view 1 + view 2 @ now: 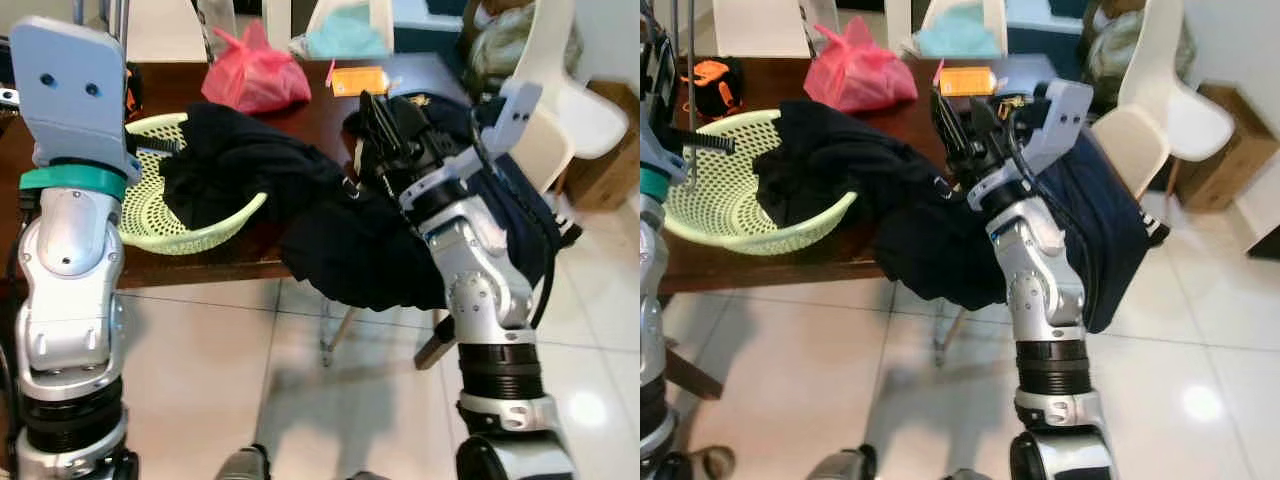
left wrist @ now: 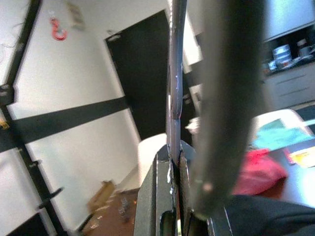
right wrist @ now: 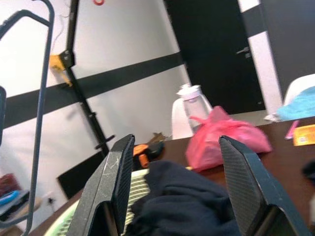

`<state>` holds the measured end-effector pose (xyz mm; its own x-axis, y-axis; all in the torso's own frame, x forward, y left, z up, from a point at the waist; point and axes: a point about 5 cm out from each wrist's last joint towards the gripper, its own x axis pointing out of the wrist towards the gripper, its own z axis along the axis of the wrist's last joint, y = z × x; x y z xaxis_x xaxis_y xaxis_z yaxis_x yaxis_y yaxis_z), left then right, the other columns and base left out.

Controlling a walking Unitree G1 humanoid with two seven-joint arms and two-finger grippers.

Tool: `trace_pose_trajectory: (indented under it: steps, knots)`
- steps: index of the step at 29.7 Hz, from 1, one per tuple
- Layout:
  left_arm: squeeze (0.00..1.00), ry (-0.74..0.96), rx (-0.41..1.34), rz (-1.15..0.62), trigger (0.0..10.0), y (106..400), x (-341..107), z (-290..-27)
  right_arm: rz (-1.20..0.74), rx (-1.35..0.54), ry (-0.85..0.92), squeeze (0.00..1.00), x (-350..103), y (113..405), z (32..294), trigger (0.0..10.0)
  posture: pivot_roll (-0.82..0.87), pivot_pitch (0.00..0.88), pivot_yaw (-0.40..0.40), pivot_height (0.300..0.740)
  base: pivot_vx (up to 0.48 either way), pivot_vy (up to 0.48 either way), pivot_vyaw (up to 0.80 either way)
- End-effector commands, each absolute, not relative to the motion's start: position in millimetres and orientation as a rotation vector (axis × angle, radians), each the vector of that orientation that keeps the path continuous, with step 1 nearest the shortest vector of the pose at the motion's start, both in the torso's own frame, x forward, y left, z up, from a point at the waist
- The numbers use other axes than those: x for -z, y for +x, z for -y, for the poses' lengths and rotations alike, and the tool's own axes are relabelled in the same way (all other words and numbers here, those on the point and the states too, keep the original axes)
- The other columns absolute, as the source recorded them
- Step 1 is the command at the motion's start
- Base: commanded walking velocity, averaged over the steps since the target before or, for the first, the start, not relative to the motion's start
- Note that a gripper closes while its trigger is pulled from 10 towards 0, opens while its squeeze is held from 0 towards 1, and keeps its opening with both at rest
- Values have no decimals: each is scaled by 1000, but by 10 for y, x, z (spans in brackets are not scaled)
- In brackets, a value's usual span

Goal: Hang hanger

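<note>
Hanger [image 2: 175,88], seemingly the thin grey strip, sits clamped in the raised left claw [image 2: 173,162].
Right claw [image 3: 177,142] stands apart over the dark garment [image 1: 350,240] on the bench [image 1: 300,110]; grip firmly and approach the grey rail [image 3: 42,98] squarely.

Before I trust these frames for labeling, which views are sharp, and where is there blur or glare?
Left eye view: fairly sharp, with a glare spot on the floor tiles. Left wrist view: close, blurred dark bars, apparently the left gripper fingers. Right wrist view: right gripper open and crisp, red bag slightly soft.
</note>
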<state>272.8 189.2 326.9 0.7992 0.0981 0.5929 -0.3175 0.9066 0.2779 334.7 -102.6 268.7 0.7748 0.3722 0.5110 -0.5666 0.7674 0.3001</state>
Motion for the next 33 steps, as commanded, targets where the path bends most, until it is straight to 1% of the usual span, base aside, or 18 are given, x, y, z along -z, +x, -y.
trace_pose_trajectory:
  steps: [1, 8, 9, 26, 33]
  knots:
    - [0, 382, -229, 592, 10000, 2737, -3249, -1884, 437, -516, 457, 0, -2655, 3350, 1028, 10000, 120, 40, 11, 740, 0, 0, 781]
    - [0, 380, -233, 589, 10000, 2744, -3251, -1895, 439, -508, 457, 0, -2649, 3351, 1034, 10000, 120, 40, 13, 740, 0, 0, 781]
    - [0, 380, -233, 589, 10000, 2745, -3251, -1898, 440, -508, 456, 0, -2649, 3350, 1033, 10000, 120, 39, 14, 740, 364, 0, 769]
    - [0, 387, -240, 581, 10000, 2759, -3247, -1912, 467, -510, 475, 0, -2678, 3330, 1044, 10000, 122, 40, 14, 740, 461, 0, 0]
    - [0, 388, -237, 571, 10000, 2760, -3226, -1908, 460, -476, 478, 0, -2659, 3354, 1077, 10000, 122, 43, 12, 740, 461, 0, 0]
